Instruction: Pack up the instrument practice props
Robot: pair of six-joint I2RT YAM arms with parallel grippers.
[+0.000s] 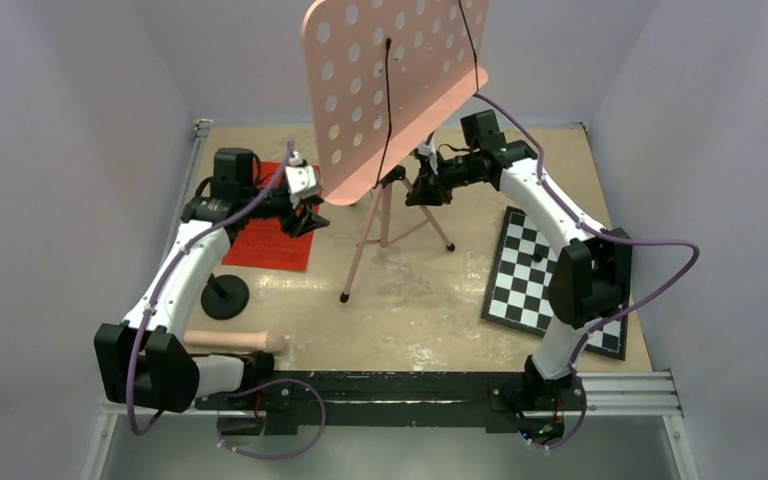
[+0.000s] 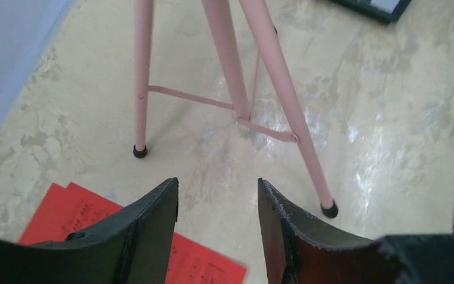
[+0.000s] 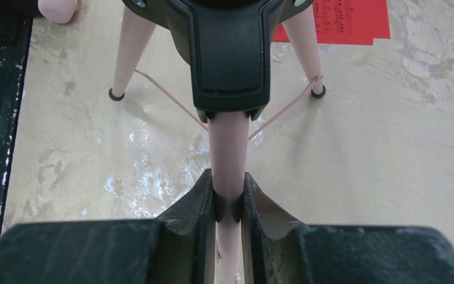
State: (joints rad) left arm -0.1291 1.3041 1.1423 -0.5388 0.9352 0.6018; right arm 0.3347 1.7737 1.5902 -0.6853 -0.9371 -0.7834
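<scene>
The pink music stand [image 1: 390, 80] stands upright mid-table on its tripod legs [image 2: 230, 65], its hole-perforated desk high up. My right gripper [image 1: 424, 190] is shut on one of the stand's pink legs just below the black hub [image 3: 227, 53]. My left gripper [image 1: 306, 218] is open and empty, hovering over the right edge of the red sheet-music pages [image 1: 272, 235], which lie flat left of the stand and also show in the left wrist view [image 2: 65, 213]. The pink microphone [image 1: 235, 342] lies by the left arm's base, apart from the black round base [image 1: 224, 297].
A black-and-white checkerboard [image 1: 540, 280] lies at the right, partly under my right arm. Grey walls close in the left, back and right sides. A black rail [image 1: 400, 385] runs along the near edge.
</scene>
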